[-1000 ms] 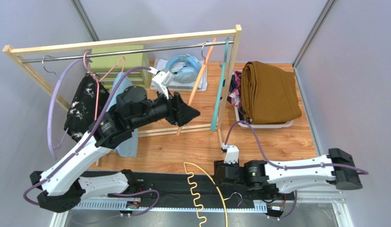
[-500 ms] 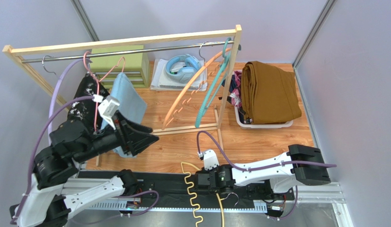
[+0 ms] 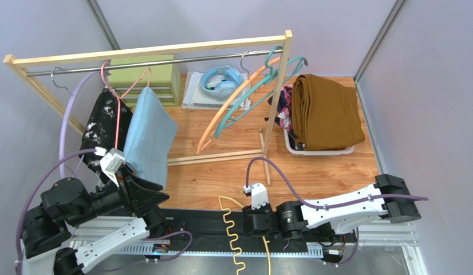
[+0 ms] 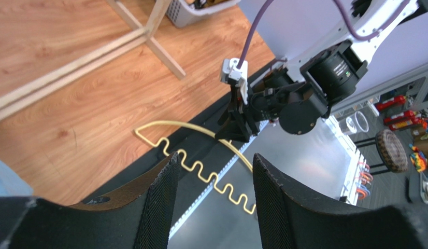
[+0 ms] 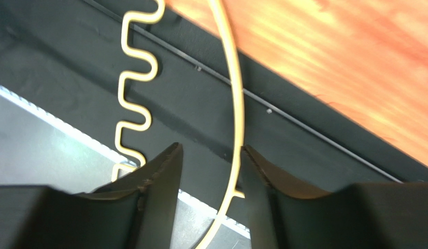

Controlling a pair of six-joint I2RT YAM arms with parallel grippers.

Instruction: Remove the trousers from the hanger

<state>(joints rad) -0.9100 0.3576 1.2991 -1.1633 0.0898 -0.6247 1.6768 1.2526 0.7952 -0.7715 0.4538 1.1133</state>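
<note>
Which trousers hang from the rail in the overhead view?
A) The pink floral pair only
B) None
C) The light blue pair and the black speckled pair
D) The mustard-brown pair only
C: the light blue trousers and the black speckled trousers hang side by side at the left end of the rail, while the mustard-brown trousers lie folded on the basket at the right.

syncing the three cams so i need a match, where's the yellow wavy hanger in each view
top external: the yellow hanger lies at bottom centre, across the black base strip.
left wrist: the yellow hanger is in the middle of the frame, on the black base strip.
right wrist: the yellow hanger fills the middle, wavy bar left, curved bar right.
shared landmark: the black base strip under it, in all three views.
</note>
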